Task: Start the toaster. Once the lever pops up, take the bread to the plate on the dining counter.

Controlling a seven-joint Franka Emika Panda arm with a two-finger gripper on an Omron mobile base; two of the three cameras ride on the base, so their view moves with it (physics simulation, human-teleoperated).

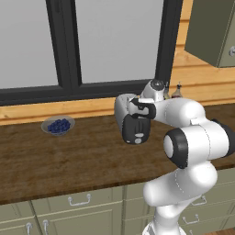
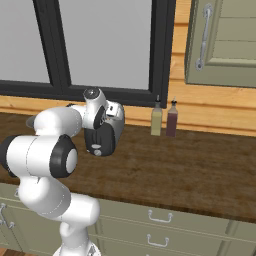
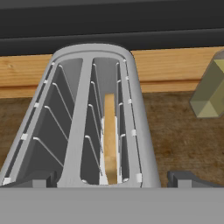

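Observation:
The silver-grey toaster [image 1: 123,110] [image 2: 117,116] stands on a wooden counter under the window, its black end panel [image 1: 136,131] [image 2: 100,140] facing the robot. The lever is too small to make out on that panel. In the hand view I look down along the toaster's [image 3: 142,131] two slots. The bread [image 3: 110,140] stands on edge, sunk in the right slot. My gripper [image 3: 111,180] [image 1: 141,109] hovers over the toaster's near end, open wide, one fingertip [image 3: 37,179] on each side, holding nothing. The plate and the dining counter are out of view.
A grey bowl of blueberries [image 1: 58,125] sits on the counter left of the toaster. Two bottles [image 2: 156,120] [image 2: 171,120] stand against the wall to its right. A wall cabinet [image 2: 225,40] hangs above them. Drawers run below the counter's front edge.

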